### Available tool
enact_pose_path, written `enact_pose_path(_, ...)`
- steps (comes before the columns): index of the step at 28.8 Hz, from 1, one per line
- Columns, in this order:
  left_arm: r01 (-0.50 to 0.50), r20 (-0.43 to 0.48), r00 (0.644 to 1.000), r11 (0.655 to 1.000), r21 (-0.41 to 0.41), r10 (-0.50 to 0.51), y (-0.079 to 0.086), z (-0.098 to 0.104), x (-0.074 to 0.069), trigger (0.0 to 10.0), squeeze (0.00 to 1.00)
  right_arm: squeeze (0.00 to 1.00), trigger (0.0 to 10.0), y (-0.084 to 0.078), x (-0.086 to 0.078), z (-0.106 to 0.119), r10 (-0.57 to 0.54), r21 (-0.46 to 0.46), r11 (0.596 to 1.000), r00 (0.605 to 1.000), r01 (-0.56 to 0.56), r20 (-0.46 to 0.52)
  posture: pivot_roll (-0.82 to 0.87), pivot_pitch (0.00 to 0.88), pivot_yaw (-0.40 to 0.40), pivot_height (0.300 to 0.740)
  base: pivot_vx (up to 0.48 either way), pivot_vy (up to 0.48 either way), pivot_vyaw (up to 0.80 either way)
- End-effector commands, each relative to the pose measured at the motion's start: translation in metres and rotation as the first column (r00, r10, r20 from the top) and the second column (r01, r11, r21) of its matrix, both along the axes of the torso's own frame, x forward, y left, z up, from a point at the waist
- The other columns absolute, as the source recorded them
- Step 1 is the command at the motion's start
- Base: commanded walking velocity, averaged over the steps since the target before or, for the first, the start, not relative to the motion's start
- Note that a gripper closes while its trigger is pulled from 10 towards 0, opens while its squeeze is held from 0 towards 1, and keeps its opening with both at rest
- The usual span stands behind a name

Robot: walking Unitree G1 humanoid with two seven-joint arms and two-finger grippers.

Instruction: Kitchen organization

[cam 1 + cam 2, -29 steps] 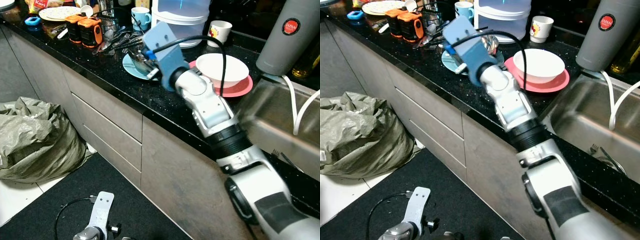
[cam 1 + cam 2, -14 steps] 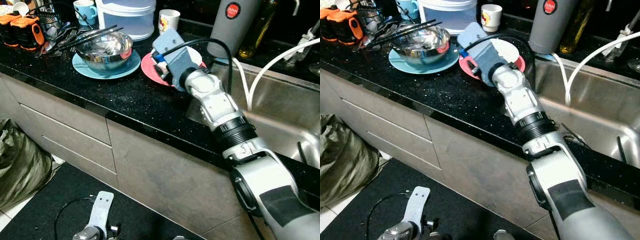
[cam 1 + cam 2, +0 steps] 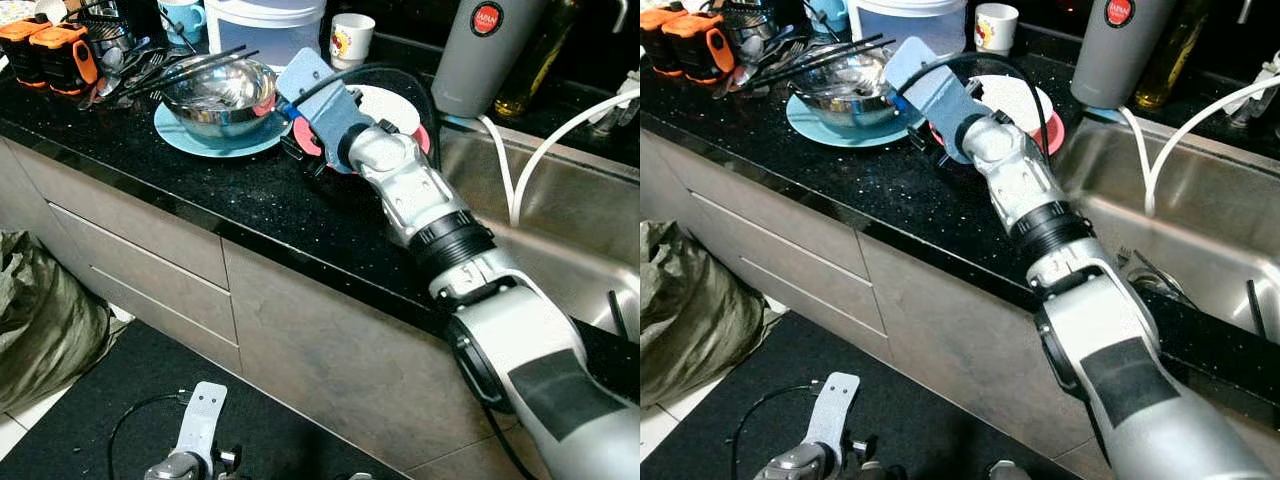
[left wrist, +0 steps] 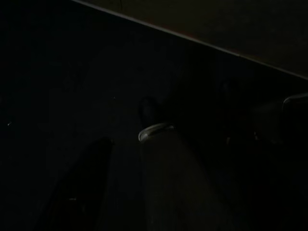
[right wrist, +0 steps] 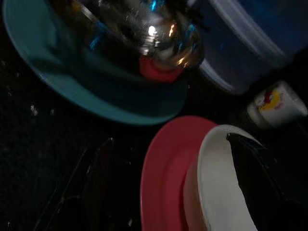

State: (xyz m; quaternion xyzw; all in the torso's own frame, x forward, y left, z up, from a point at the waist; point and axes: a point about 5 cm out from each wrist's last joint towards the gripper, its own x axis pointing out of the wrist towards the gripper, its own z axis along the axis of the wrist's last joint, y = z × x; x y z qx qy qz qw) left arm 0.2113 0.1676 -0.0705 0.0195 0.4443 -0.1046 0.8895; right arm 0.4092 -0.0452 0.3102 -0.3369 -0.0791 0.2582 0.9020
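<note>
A white bowl sits on a pink plate on the black counter. My right arm reaches over the counter, its blue wrist mount at the plate's left rim. My right gripper is open and straddles the bowl's wall. One finger is inside the white bowl, the other finger hovers over the counter beside the plate. To the left, a steel bowl stands on a teal plate. My left arm hangs idle by the floor.
Chopsticks and utensils lie across the steel bowl. Behind stand a white cup, a clear tub, orange-black containers and a grey flask. The sink lies right, with a white hose. A bag lies on the floor.
The camera has swung right along the counter. My right gripper has moved from over the steel bowl to the white bowl and now has one finger inside it.
</note>
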Motion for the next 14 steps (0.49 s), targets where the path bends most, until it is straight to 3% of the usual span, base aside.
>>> enact_pose_path(1,-0.004,-0.027,1.0,1.0,0.0,0.004,0.0007,-0.0045,-0.0078,10.0,0.0,0.0,10.0,-0.0005,0.0018,-0.0039,-0.012,-0.035,0.999,0.999,0.01,-0.046,0.02,0.155,-0.049,0.74,0.0,0.0,0.0)
enact_pose_path(7,-0.005,-0.027,1.0,1.0,-0.001,0.005,0.0008,-0.0047,-0.0082,10.0,0.0,0.0,10.0,-0.0044,0.0061,-0.0021,-0.089,-0.083,0.993,0.991,0.081,-0.099,0.02,0.156,-0.053,0.74,0.0,0.0,0.0)
enact_pose_path(14,-0.004,-0.027,1.0,1.0,0.0,0.004,0.0004,-0.0046,-0.0081,10.0,0.0,0.0,10.0,-0.0067,0.0082,-0.0012,-0.127,-0.043,0.992,0.981,0.122,-0.146,0.02,0.156,-0.056,0.74,0.0,0.0,0.0)
